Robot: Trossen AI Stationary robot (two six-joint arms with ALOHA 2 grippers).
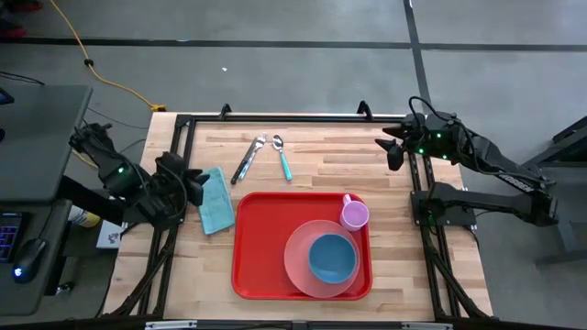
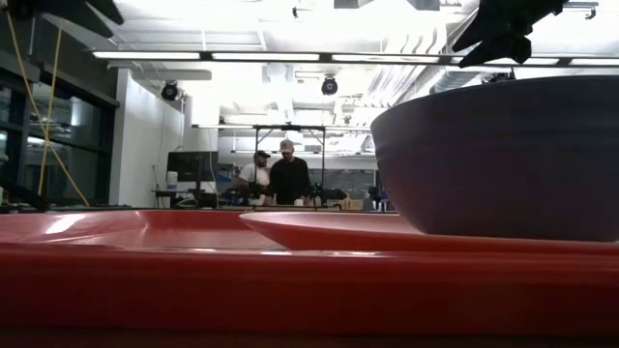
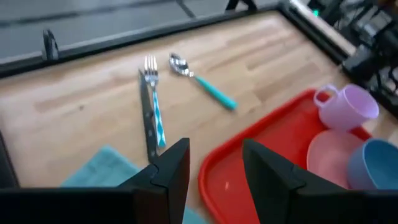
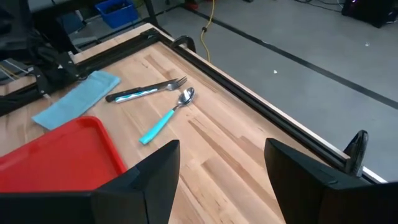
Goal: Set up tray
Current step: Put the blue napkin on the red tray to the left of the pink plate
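Note:
The red tray (image 1: 261, 240) lies on the near middle of the wooden table. A pink plate (image 1: 303, 270) sits in its right half and carries a blue bowl (image 1: 332, 258); a lilac mug (image 1: 355, 214) stands at the tray's far right corner. A teal napkin (image 1: 216, 200) lies flat left of the tray. A fork and knife (image 1: 249, 159) and a teal-handled spoon (image 1: 282, 158) lie beyond the tray. My left gripper (image 1: 196, 186) is open and hovers at the napkin's left edge. My right gripper (image 1: 393, 147) is open at the far right corner, away from everything.
A black frame rail (image 1: 275, 117) borders the table's far and side edges. Bare wood shows right of the tray (image 1: 394, 238) and between the cutlery and the right arm. Two people (image 2: 276, 179) stand far back in the room.

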